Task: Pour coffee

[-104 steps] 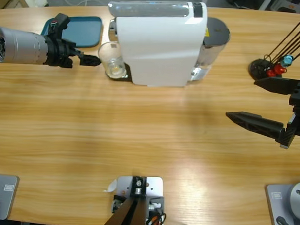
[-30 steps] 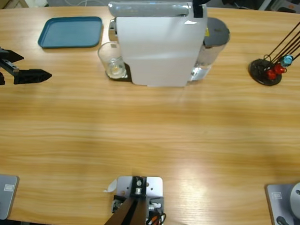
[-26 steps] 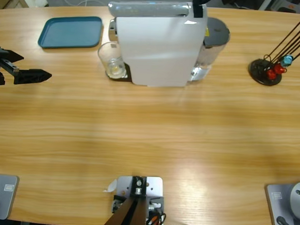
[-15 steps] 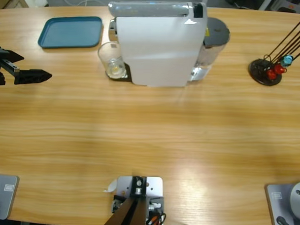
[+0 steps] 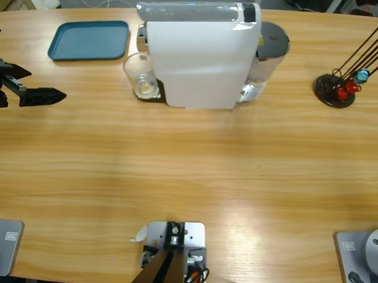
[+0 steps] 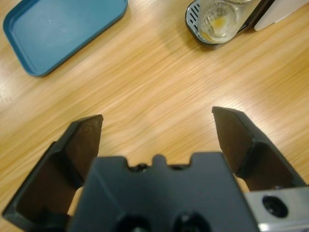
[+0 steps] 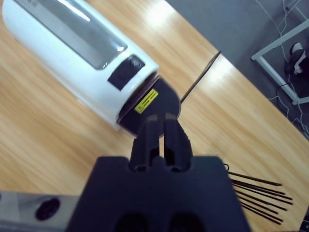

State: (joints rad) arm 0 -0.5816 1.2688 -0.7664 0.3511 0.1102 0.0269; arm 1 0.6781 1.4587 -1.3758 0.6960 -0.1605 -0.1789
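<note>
A clear glass stands on the drip tray of the white coffee machine. Its bottom shows only a small yellowish patch; no dark brown coffee is visible. My left gripper hovers at the table's left edge, open and holding nothing, well to the left of the glass. My right gripper is out of the high view. In its wrist view it is shut on nothing and looks down on the machine's rear end from high above.
A teal tray lies at the back left, beside the machine. A black holder with thin stirring sticks stands at the right. The machine's dark round tank sits at its right end.
Over the last seconds the left gripper drew back from the glass to the left edge. The right gripper left the table's right side; its black tip over the machine's top has slipped from view.
</note>
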